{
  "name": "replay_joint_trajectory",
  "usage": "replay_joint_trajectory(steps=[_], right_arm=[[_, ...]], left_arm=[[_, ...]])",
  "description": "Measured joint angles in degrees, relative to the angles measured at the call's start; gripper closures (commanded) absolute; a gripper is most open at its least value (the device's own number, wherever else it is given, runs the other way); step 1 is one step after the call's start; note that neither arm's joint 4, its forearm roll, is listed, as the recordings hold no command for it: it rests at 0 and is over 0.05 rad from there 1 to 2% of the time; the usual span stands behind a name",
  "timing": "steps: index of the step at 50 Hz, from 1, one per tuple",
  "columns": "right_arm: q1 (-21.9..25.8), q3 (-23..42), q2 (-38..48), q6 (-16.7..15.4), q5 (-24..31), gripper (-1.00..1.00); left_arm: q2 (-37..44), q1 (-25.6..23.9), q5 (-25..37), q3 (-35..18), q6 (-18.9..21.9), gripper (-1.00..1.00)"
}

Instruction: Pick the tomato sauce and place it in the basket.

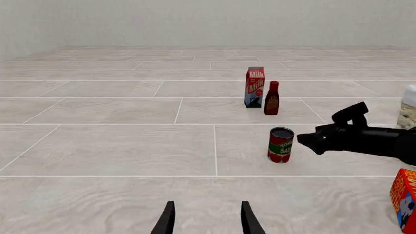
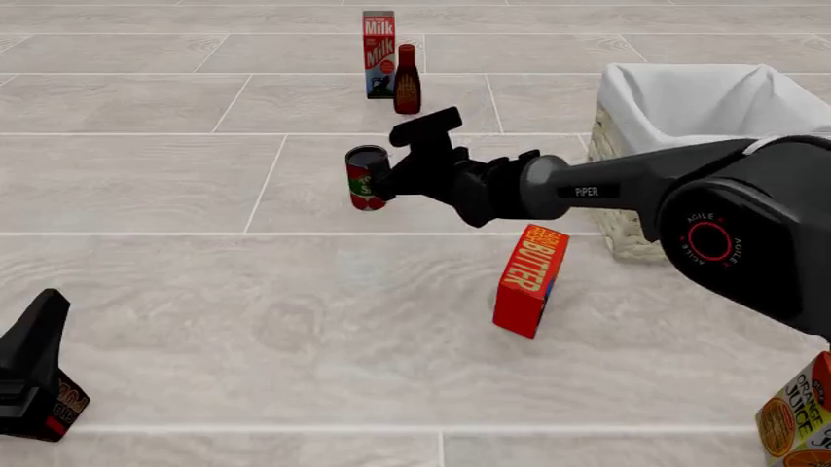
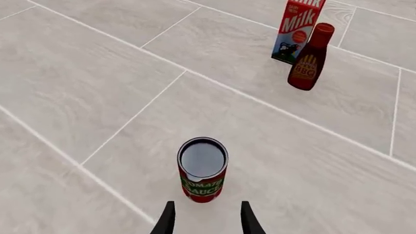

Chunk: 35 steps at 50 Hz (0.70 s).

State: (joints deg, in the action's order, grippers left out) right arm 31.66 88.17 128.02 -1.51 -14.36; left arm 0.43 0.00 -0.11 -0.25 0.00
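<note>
Tomato sauce (image 3: 202,169): small cylindrical can, red and green label, dark metal top, standing upright on the pale tiled tabletop (image 2: 156,185). Long axis vertical.

Key relation: can sits straight ahead of the right hand (image 3: 204,218), just beyond the fingertips and centred on the gap between them. Not yet between the fingers, no contact visible. Front view agrees: right hand (image 2: 385,182) is right beside the can (image 2: 366,178), approaching from the side.

Right hand: fingers parted about as wide as the can, holding nothing. The gap looks only just enough to take the can, so clearance is tight.

Left hand (image 1: 204,218): also parted, empty, well back from the can (image 1: 281,145). Right arm is clearly the nearer one.

Large squarish pale wicker basket with white cloth lining (image 2: 702,102): behind the right hand, back along the arm and on its far side, well apart from the can.

Ahead of the right hand, past the can: red-and-white milk carton (image 3: 299,30) and dark red-brown BBQ bottle (image 3: 309,57), near each other, well clear. Red butter box (image 2: 528,280) lies under the right forearm.
</note>
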Motion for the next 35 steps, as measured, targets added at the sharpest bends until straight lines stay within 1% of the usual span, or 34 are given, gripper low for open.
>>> replay_joint_trajectory(steps=[35], right_arm=[[0.6,5.7,4.9,0.1,1.4,-1.00]], left_arm=[[0.0,0.0,0.0,0.0,0.0,-1.00]])
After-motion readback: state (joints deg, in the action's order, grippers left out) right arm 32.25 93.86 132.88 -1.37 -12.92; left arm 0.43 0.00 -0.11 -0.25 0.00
